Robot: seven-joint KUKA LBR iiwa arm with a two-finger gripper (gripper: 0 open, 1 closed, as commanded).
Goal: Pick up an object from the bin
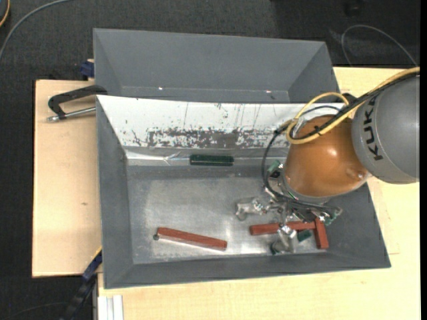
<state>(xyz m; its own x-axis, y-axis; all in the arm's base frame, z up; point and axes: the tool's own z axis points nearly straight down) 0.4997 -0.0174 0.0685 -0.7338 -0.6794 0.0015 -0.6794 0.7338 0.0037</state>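
Light falls from overhead onto my bin [112, 205], bright and even. Its back wall [200, 115] throws the light back as a white band of glare, speckled with dark flecks. The floor [187, 202] carries a soft grey sheen. My orange cover [320, 169] shows a faint gloss, and my tool [291, 227] sits in the shadow beneath it.
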